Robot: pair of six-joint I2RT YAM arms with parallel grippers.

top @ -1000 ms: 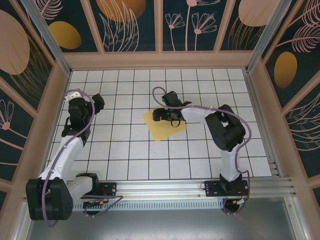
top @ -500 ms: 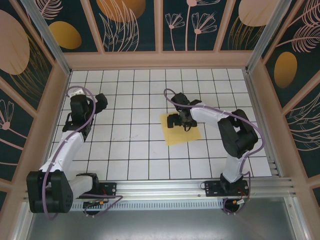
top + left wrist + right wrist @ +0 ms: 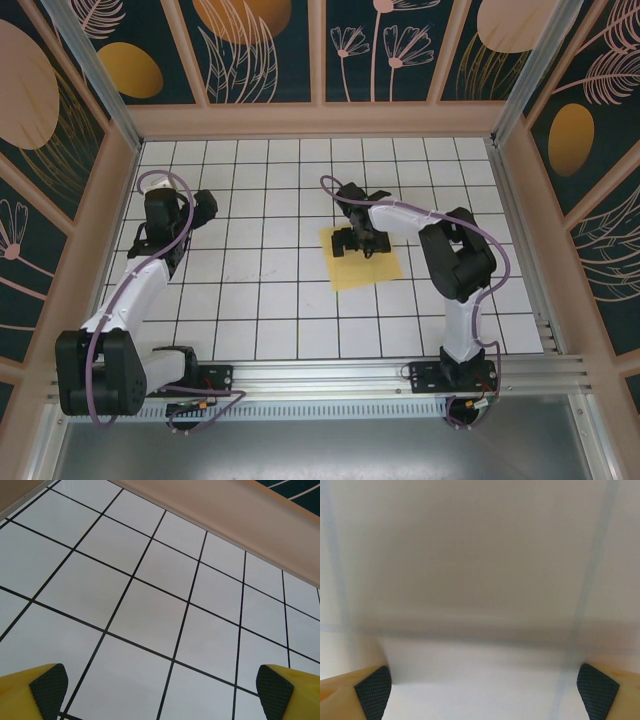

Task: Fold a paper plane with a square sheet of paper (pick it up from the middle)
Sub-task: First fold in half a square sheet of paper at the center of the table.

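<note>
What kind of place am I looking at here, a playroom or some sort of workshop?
Probably a small enclosed robot test cell: a white gridded table boxed in by printed walls, a left arm and right arm bolted to a metal rail at its near edge, and one yellow sheet of paper.

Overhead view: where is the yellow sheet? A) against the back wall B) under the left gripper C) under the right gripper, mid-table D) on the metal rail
C: the square sheet of paper lies mid-table with the right gripper over its far edge; the left gripper faces bare tiles.
</note>
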